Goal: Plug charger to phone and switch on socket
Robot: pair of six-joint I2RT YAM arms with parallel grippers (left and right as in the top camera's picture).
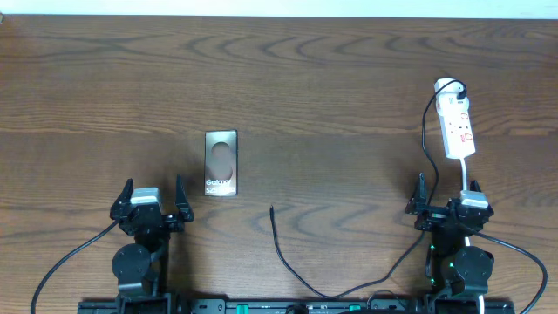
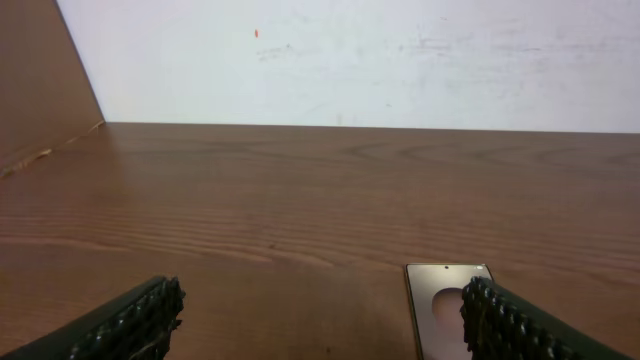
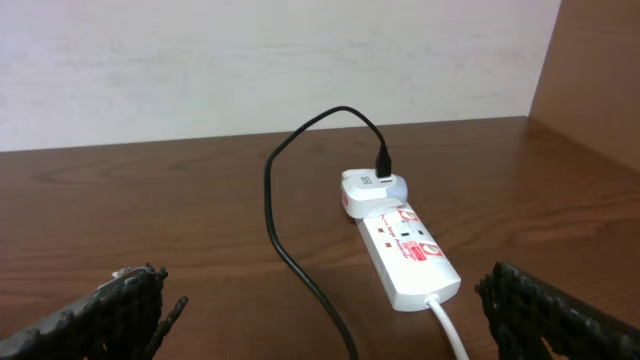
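The phone (image 1: 221, 162) lies flat on the table with its "Galaxy" lettering toward me; its far end shows in the left wrist view (image 2: 440, 290) beside the right finger. The socket (image 1: 457, 126) is a white power strip at the far right, also seen from the right wrist (image 3: 410, 255). A white adapter (image 3: 368, 190) sits in its far end. From there the black charger cable (image 3: 275, 220) loops down toward me. Its free plug tip (image 1: 272, 209) rests on the table, right of the phone and apart from it. My left gripper (image 1: 155, 196) (image 2: 320, 320) and right gripper (image 1: 447, 196) (image 3: 330, 310) both stand open and hold nothing.
The socket's white cord (image 3: 450, 330) runs toward my right gripper. The charger cable (image 1: 296, 279) curves along the near table edge between the two arm bases. A white wall (image 2: 350, 60) closes the far side of the table.
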